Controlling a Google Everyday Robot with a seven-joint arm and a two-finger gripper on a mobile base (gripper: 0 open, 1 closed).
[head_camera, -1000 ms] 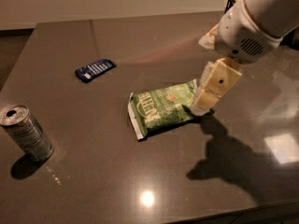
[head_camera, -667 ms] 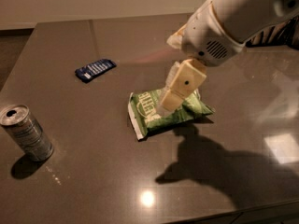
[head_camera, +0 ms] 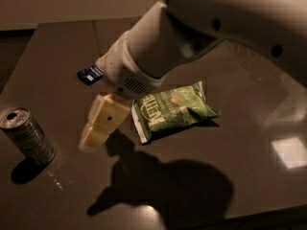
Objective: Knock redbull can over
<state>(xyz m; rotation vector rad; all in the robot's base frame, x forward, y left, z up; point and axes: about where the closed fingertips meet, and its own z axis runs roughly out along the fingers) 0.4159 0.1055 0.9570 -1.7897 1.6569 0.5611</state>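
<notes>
The redbull can [head_camera: 26,134] stands upright at the left edge of the dark table, silver top with pull-tab hole showing. My gripper [head_camera: 100,127] hangs from the white arm above the table, between the can and the green snack bag [head_camera: 172,110], roughly a can's height to the right of the can and not touching it. The cream-coloured fingers [head_camera: 103,121] point down and to the left.
A flat dark-blue packet [head_camera: 89,74] lies at the back, partly hidden behind the arm. The table's [head_camera: 249,176] front edge runs along the bottom right. The white arm [head_camera: 216,28] fills the upper right of the view.
The arm and gripper have swept left across the green bag toward the can. The can, bag and packet have not moved.
</notes>
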